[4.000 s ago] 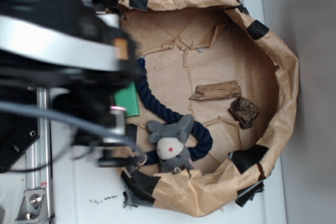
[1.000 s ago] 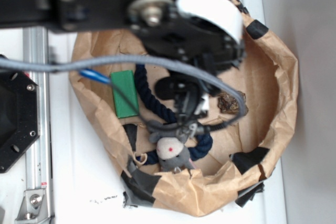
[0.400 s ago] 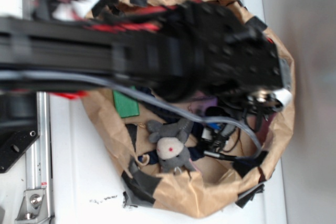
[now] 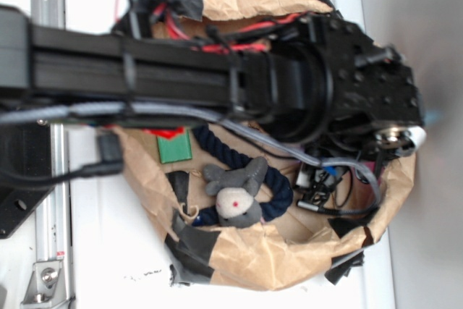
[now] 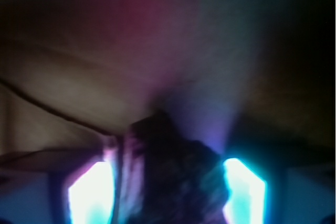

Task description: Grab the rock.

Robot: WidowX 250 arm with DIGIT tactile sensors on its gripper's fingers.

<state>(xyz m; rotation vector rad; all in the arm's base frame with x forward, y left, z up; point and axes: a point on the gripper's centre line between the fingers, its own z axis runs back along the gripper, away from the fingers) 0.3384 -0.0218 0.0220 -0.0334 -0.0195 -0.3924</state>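
Note:
In the wrist view the rock (image 5: 184, 171), dark and lumpy, fills the space between my two glowing fingers. My gripper (image 5: 167, 187) is open around it. The right finger (image 5: 244, 192) lies against the rock's edge, while a pale blurred strip separates the rock from the left finger (image 5: 89, 192). The picture is dim and blurred. In the exterior view my black arm (image 4: 217, 77) reaches across the paper bag to its right side, and the wrist (image 4: 347, 106) hides both the rock and the fingers.
A crumpled brown paper bag (image 4: 246, 265) forms a basin with raised walls. Inside it lie a grey plush mouse (image 4: 235, 197), a dark blue rope (image 4: 213, 146) and a green block (image 4: 173, 148). Cables (image 4: 333, 179) hang below the wrist.
My arm has swung from the left across the bag to its right side and come down over the spot where the rock lay. The rock and the wood splinter are now covered in the exterior view.

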